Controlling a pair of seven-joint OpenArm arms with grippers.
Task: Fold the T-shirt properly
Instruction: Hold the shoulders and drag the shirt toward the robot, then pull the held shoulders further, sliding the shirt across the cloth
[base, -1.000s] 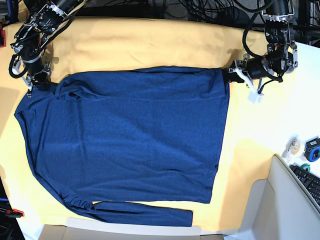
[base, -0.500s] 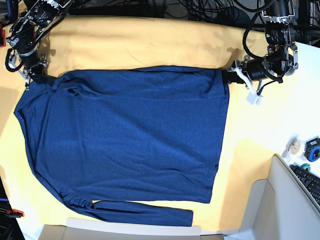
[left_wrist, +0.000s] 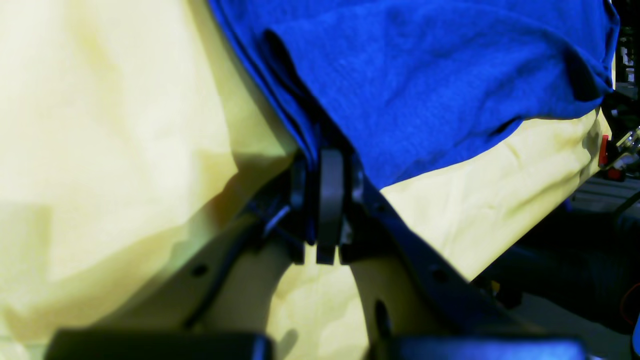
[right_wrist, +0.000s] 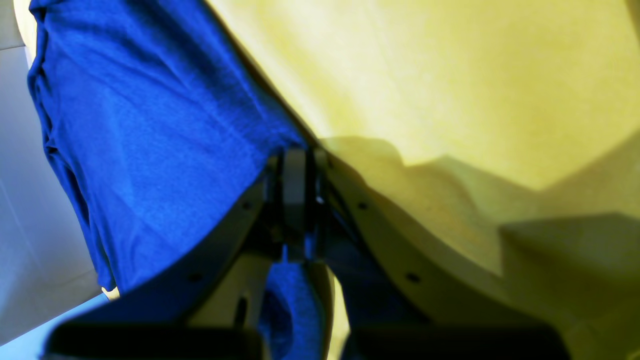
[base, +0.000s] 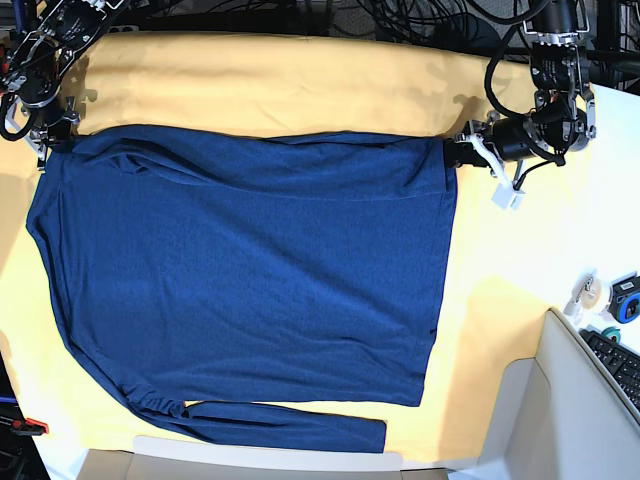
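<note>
The dark navy T-shirt (base: 250, 270) lies spread flat on the yellow table cloth (base: 280, 90), with one long sleeve folded along its near edge. My left gripper (base: 457, 152) is shut on the shirt's far right corner. In the left wrist view the left gripper (left_wrist: 322, 160) pinches the blue fabric (left_wrist: 425, 75). My right gripper (base: 47, 138) is shut on the shirt's far left corner. In the right wrist view the right gripper (right_wrist: 296, 160) pinches the fabric (right_wrist: 150, 125). The far edge is stretched between both grippers.
A keyboard (base: 615, 365), a blue tape measure (base: 627, 298) and a small white roll (base: 588, 292) lie on the white surface at the right. A beige box (base: 520, 420) stands at the near right. Cables hang along the back edge.
My right gripper has pulled the shirt's far left corner outward to the left and a little farther back, drawing the far edge taut. My left gripper has stayed almost still.
</note>
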